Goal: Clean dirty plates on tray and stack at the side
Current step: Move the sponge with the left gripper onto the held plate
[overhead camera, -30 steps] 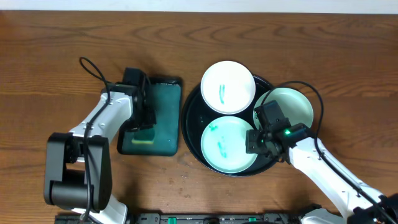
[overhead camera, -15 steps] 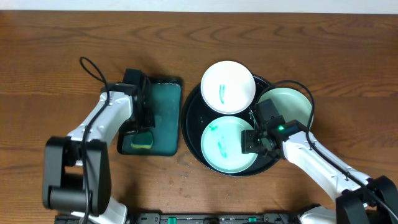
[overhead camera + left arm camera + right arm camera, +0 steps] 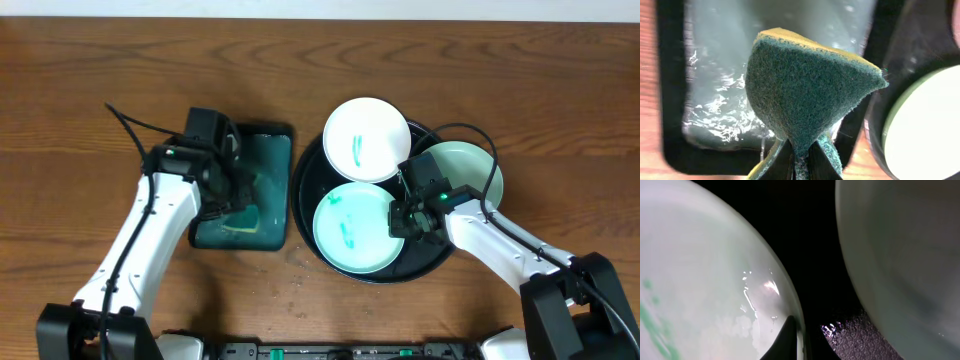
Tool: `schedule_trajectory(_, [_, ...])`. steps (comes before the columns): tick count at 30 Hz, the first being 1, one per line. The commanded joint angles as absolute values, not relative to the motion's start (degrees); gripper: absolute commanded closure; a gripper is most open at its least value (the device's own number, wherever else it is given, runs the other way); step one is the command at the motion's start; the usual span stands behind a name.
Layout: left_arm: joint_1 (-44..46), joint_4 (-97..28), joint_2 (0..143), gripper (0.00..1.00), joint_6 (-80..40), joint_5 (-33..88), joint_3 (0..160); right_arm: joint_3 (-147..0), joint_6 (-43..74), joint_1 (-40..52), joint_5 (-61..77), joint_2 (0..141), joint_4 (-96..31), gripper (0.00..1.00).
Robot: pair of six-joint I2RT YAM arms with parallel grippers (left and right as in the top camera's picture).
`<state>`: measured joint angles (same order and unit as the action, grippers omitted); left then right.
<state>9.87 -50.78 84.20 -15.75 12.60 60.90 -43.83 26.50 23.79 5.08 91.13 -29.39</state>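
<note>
Right gripper pinched shut on the front plate at its right rim — sponge held off to the left.
Left gripper is clamped on the folded sponge above the dark-green tray. The teal-smeared front plate lies to its right, inside the black tray, so the left arm must reach across. Only the right wrist view shows the rim between the fingers — overhead hides it.
</note>
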Motion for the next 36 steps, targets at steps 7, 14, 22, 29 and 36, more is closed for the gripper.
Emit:
schedule_trajectory(7, [23.4, -38.3, 86.7, 0.93, -25.1, 23.6, 61.2, -42.2, 26.2, 23.2, 3.1, 95.4, -29.6, 0.99])
schedule_trajectory(14, [37.5, -25.6, 94.7, 0.93, -29.3, 23.3, 61.1, -42.2, 25.5, 23.2, 3.1, 95.4, -29.8, 0.99])
schedule_trajectory(22, [40.1, -23.7, 107.5, 0.93, -38.3, 23.3, 61.1, -42.2, 25.7, 23.2, 3.1, 95.4, -30.2, 0.99])
schedule_trajectory(29, [39.6, -34.6, 108.9, 0.93, -41.2, 0.0, 62.6, -42.2, 25.7, 23.2, 3.1, 95.4, -30.2, 0.99])
schedule_trajectory(36, [39.6, -41.1, 108.9, 0.93, -37.5, -15.4, 66.9, -42.2, 25.7, 23.2, 3.1, 95.4, -30.2, 0.99])
